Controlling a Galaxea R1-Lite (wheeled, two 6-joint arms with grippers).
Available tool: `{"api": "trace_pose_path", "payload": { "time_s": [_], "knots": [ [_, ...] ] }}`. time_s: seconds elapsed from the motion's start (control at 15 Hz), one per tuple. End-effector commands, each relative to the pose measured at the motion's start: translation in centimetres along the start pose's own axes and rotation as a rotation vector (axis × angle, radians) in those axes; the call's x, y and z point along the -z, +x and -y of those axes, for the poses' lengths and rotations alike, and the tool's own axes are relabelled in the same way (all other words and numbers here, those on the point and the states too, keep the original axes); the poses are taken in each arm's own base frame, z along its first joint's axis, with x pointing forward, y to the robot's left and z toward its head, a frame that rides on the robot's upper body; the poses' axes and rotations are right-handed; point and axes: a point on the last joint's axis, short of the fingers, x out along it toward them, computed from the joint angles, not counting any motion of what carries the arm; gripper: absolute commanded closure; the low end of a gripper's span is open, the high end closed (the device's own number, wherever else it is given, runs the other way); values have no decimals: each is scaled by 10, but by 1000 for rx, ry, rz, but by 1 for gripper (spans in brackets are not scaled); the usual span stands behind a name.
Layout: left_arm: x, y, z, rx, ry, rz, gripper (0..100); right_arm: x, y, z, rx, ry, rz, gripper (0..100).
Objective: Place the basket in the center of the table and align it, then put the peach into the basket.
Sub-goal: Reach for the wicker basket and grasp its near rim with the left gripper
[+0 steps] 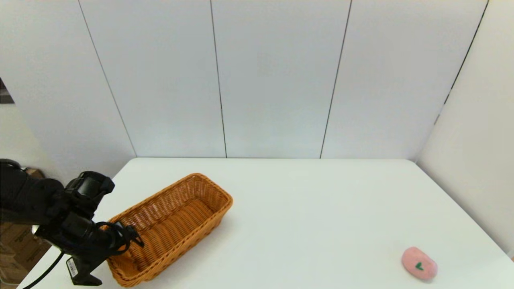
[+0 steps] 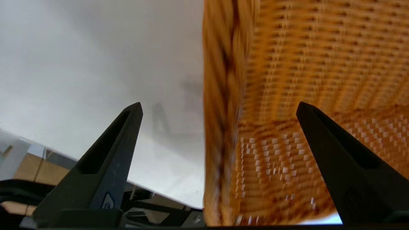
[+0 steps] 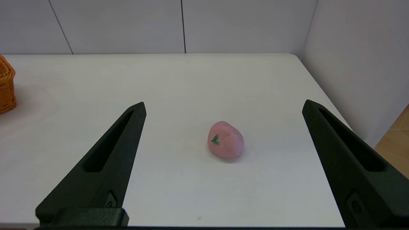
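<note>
**Left gripper astride basket wall, not yet closed**

Left gripper (image 2: 217, 108) stands wide open at the table's (image 1: 305, 208) near-left corner, one finger inside the basket (image 1: 170, 226), one outside its near end wall, holding nothing. Basket lies skewed, long axis running diagonally toward the centre. Peach (image 1: 419, 263) rests by the near-right corner, before the open, empty right gripper (image 3: 223, 107).
</note>
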Motion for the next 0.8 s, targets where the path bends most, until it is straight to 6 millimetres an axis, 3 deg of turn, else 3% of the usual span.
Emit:
{"api": "trace_pose_path", "payload": {
  "time_s": [0.07,0.33,0.4,0.8],
  "knots": [
    [-8,14,6,-18,-40,-15,0,0,0,0,0,0,-1,0],
    [-11,16,10,-20,-79,-10,0,0,0,0,0,2,-1,0],
    [-12,18,11,-21,-93,-9,100,0,0,0,0,2,-1,0],
    [-14,20,12,-37,-99,4,100,0,0,0,0,2,-1,0]
  ]
}}
